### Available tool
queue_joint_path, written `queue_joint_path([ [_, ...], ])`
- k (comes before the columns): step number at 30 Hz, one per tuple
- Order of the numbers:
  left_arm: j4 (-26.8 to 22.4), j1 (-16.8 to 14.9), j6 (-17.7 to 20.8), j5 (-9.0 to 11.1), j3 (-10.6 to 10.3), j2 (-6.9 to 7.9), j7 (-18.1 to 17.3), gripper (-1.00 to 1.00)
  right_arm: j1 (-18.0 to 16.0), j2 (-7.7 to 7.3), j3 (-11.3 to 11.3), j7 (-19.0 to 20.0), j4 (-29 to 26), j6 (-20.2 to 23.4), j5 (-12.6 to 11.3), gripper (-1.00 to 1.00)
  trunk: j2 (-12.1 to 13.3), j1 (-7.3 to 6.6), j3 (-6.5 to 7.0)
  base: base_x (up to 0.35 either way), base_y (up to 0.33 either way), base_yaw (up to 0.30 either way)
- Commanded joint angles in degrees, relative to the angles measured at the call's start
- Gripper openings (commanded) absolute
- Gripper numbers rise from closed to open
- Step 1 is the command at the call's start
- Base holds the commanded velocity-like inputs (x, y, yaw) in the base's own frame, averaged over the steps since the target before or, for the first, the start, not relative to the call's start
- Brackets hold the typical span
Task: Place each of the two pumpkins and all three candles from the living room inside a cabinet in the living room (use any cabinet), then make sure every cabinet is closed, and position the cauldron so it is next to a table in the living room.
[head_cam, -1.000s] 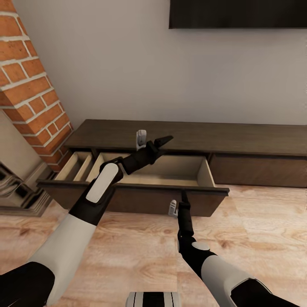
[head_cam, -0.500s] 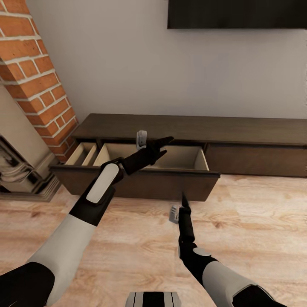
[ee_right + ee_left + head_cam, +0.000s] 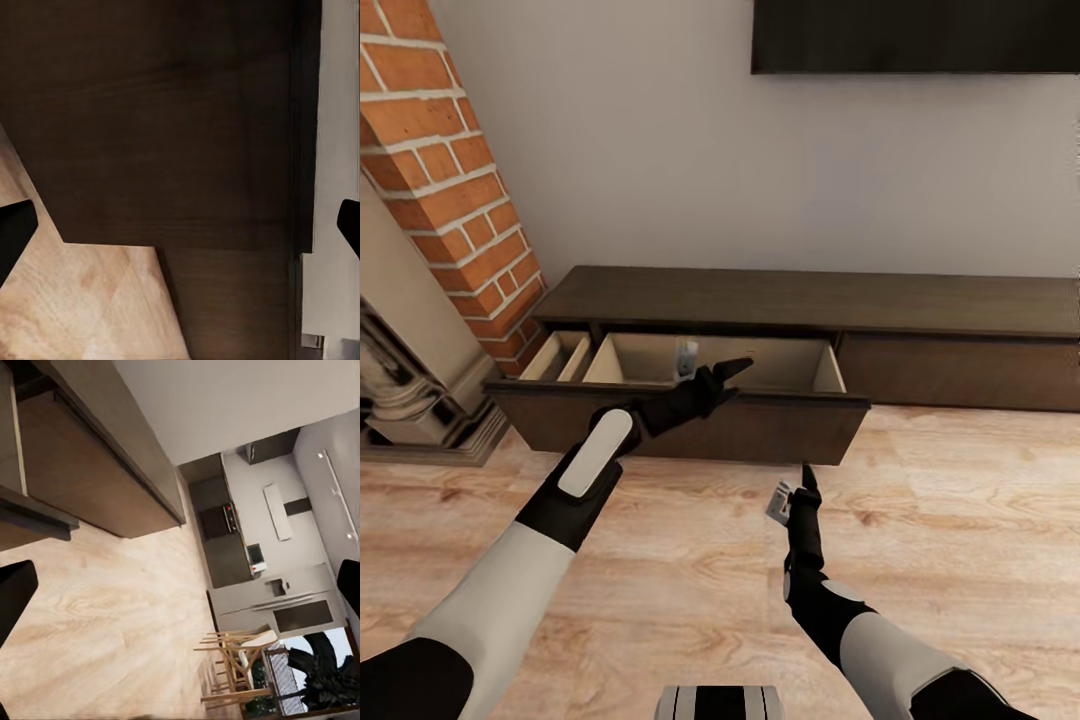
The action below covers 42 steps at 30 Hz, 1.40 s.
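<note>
The cabinet [image 3: 800, 305] stands against the wall with its drawer [image 3: 690, 420] pulled out. The left gripper [image 3: 732, 368] hangs spread and empty over the drawer front; the right gripper [image 3: 807, 478], spread and empty, hovers before it.

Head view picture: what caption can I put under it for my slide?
Robot facing the dark cabinet, its drawer pulled open, left gripper above the drawer front, right gripper over the wooden floor.

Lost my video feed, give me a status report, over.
Left claw open, empty, over the open drawer. Right claw open, empty, short of the front. Long dark brown wood-grain cabinet: pale beige drawer open, looks empty. Nothing blocking.
</note>
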Motion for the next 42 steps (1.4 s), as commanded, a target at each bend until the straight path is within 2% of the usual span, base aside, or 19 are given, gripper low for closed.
queue_joint_path([
  [1, 0.8, 0.1, 0.1, 0.0, 0.0, 0.05, 0.0, 1.00, 0.0, 0.07, 0.0, -0.1, -0.2, 0.0, -0.1, 1.00, 0.0, -0.02, 0.23, 0.000, 0.000, 0.000],
  [3, 1.1, 0.1, 0.5, -0.1, -0.1, 0.07, 0.0, 1.00, 0.0, 0.14, -0.1, -0.1, -0.3, -0.2, -0.1, 1.00, 0.0, -0.07, 0.67, 0.000, 0.000, 0.000],
  [6, 1.5, 0.2, 3.2, -0.3, -0.1, 0.31, 0.1, 1.00, 0.0, 0.21, -0.1, -0.1, -0.1, -1.7, -1.0, 1.00, 0.1, -0.15, 1.34, 0.000, 0.000, 0.000],
  [8, 1.4, 0.2, 6.9, -0.2, 0.0, 1.70, 0.1, 1.00, 0.0, 0.15, -0.1, 0.0, 0.0, -3.5, -4.0, 1.00, 0.1, -0.20, 1.78, 0.000, 0.000, 0.000],
  [10, 1.6, 0.2, 10.1, -0.2, 0.0, 3.15, 0.1, 1.00, 0.1, 0.07, 0.0, 0.2, -0.1, -4.6, -8.7, 1.00, 0.1, -0.26, 2.22, 0.000, 0.000, 0.000],
  [13, 1.7, 0.5, 12.4, -0.3, 0.0, 4.18, 0.3, 1.00, 0.3, 0.31, 0.2, 0.7, -0.3, -5.1, -13.3, 1.00, 0.2, -0.33, 2.89, 0.000, 0.000, 0.000],
  [16, 1.4, 2.4, 12.9, -0.4, 0.0, 4.68, 0.4, 1.00, 0.3, 0.37, 0.2, 2.3, 0.0, -5.3, -14.2, 1.00, 0.2, -0.41, 3.55, 0.000, 0.000, 0.000],
  [20, 1.5, 4.7, 13.1, -0.4, -0.1, 6.83, 0.5, 1.00, 0.4, 0.00, 0.3, 9.1, 0.3, -5.3, -14.6, 1.00, 0.3, -0.51, 4.44, 0.000, 0.000, 0.000],
  [24, 1.2, 6.9, 13.2, -0.5, -0.1, 7.76, 0.5, 1.00, 0.4, 0.17, 0.1, 12.9, 0.3, -5.3, -15.0, 1.00, 0.3, -0.62, 5.32, 0.000, 0.000, 0.000],
  [27, 1.4, 7.8, 13.1, -0.5, -2.0, 8.02, 0.6, 1.00, 0.4, 0.07, 0.0, 14.7, 0.2, -5.3, -15.2, 1.00, 0.4, -0.69, 5.99, 0.000, 0.000, 0.000],
  [28, 1.5, 8.1, 13.1, -0.6, -3.5, 8.08, 0.6, 1.00, 0.4, 0.03, 0.0, 15.4, 0.1, -5.2, -15.2, 1.00, 0.4, -0.74, 6.21, 0.000, 0.000, 0.000],
  [31, 1.5, 8.5, 13.0, -0.7, -7.4, 8.38, 0.7, 1.00, 0.4, -0.01, -0.1, 16.4, -0.1, -5.1, -15.3, 1.00, 1.6, -1.40, 6.74, 0.000, 0.000, 0.007],
  [32, 1.5, 8.5, 13.0, -0.7, -8.1, 8.77, 0.7, 1.00, 0.4, -0.01, -0.1, 16.5, -0.1, -5.0, -15.3, 1.00, 2.0, -1.62, 6.92, 0.000, 0.000, 0.078],
  [38, 1.6, 8.6, 12.9, -0.8, -9.3, 10.10, 0.7, 1.00, 0.4, 0.26, 0.0, 16.5, -0.3, -4.8, -15.3, 1.00, 4.4, -2.94, 7.95, 0.000, 0.000, 0.217],
  [42, 1.3, 8.6, 12.9, -3.0, -9.2, 10.44, 0.8, 1.00, 0.4, 0.43, 0.0, 16.5, -0.5, -4.8, -15.3, 1.00, 6.0, -3.82, 8.56, 0.000, 0.000, 0.280],
])
